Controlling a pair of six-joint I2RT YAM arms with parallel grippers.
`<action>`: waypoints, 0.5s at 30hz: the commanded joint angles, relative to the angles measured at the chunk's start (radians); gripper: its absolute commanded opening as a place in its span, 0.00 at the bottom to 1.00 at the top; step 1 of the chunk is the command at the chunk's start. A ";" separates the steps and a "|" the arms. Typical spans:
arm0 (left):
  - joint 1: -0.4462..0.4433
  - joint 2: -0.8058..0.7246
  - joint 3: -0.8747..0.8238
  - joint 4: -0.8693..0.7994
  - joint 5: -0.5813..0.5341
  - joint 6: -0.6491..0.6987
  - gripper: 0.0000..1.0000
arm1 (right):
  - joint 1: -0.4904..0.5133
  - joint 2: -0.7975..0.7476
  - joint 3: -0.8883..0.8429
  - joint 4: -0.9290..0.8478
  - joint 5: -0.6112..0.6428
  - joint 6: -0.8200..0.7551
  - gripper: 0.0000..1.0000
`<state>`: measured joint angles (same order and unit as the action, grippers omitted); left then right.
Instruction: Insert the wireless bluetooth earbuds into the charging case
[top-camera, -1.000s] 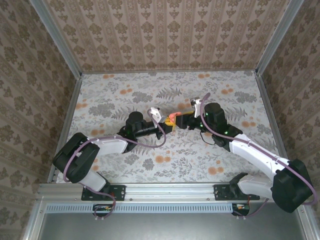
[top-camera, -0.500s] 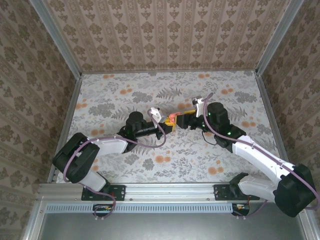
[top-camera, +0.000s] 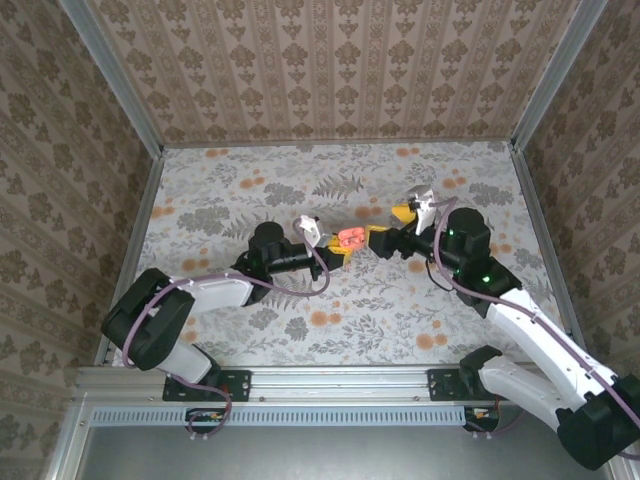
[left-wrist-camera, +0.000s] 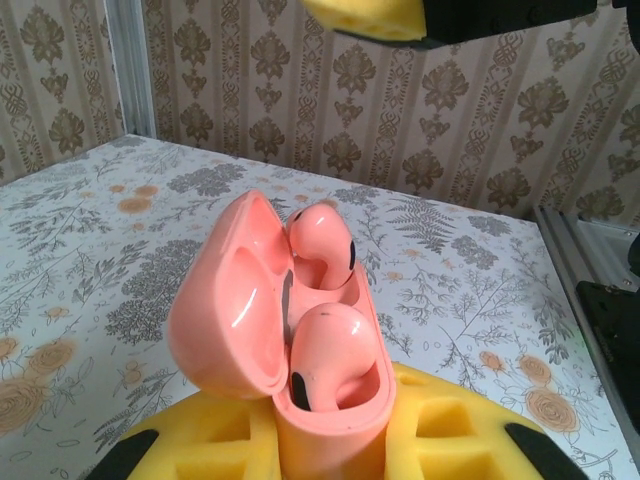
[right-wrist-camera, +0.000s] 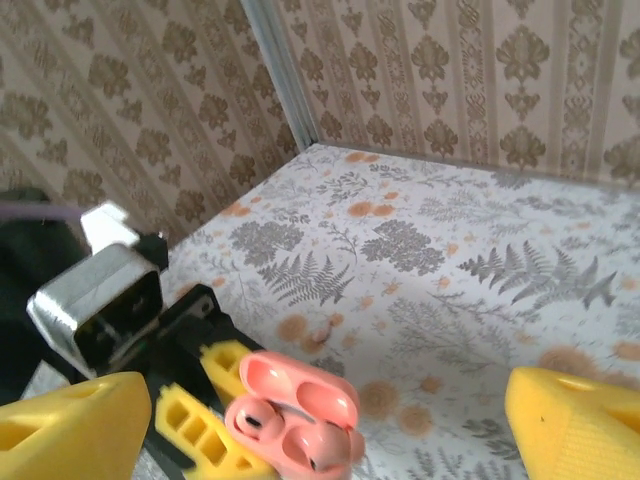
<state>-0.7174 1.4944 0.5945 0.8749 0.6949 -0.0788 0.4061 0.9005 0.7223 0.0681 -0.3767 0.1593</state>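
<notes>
Left gripper (top-camera: 338, 248) is clamped on the charging case (left-wrist-camera: 228, 300), holding it upright near the middle of the table (top-camera: 300, 180). Both earbuds (left-wrist-camera: 322, 238) sit in their wells, and the lid is open. Right gripper (top-camera: 392, 228), just right of the case, stands apart and empty. Insertion looks done; perhaps only closing the lid remains.

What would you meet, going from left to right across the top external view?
left arm → case → right arm
</notes>
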 joint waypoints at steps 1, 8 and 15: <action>0.010 -0.034 0.007 0.011 0.068 0.019 0.16 | -0.041 -0.030 -0.010 -0.105 -0.184 -0.319 0.88; 0.020 -0.042 0.016 -0.003 0.122 0.023 0.16 | -0.149 0.041 0.114 -0.410 -0.459 -0.701 0.83; 0.021 -0.060 0.022 -0.038 0.135 0.042 0.16 | -0.150 0.166 0.190 -0.515 -0.467 -0.918 0.80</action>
<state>-0.7044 1.4696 0.5945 0.8463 0.7921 -0.0692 0.2588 1.0393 0.8814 -0.3561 -0.7837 -0.6006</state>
